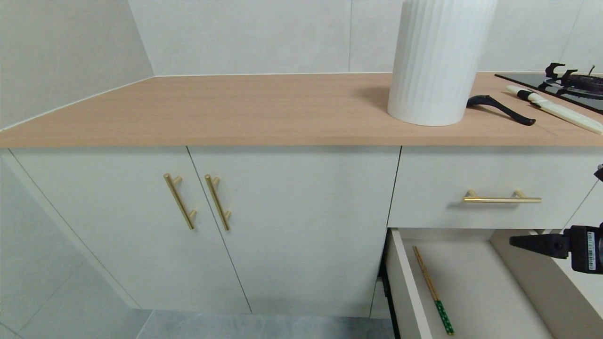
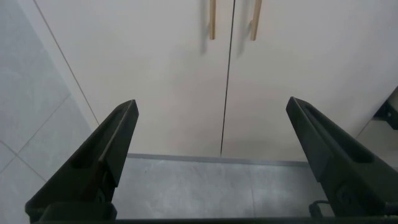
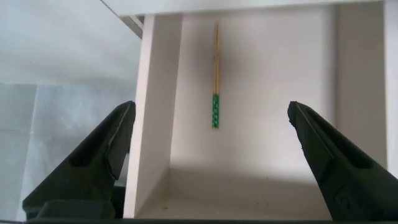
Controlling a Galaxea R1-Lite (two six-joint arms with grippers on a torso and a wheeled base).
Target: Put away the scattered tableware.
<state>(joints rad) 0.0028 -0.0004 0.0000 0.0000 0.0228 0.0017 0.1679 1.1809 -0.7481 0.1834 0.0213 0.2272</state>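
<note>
– Chopsticks (image 1: pixel 433 292): where are they lying?
– We are finding them inside the open drawer (image 1: pixel 404 282), flat on its floor. They are running along its left wall, green patterned ends toward the drawer's front.
– And what are our grippers doing?
– Our right gripper (image 3: pixel 211 162) is hovering above the drawer, nearer its right wall, jaws spread wide and holding nothing. From the wrist camera the chopsticks are showing between the two jaws, but lower down and apart from them; nothing is touching. Our left gripper (image 2: pixel 211 155) is hanging off the drawer's left side, facing the cabinet doors (image 2: pixel 186 93), also gaping wide and empty.
– Which step are we judging this to be?
– The chopsticks are looking stowed, so we are likely between pieces. On the counter (image 1: pixel 235 108) above the drawer, a black utensil (image 1: pixel 501 109) and a pale knife (image 1: pixel 556 110) are lying loose beside a tall white ribbed container (image 1: pixel 435 61).
– What is the next move asking of us?
– Probably raising the right arm from the drawer to that counter and closing on one slim handle without knocking the container.
</note>
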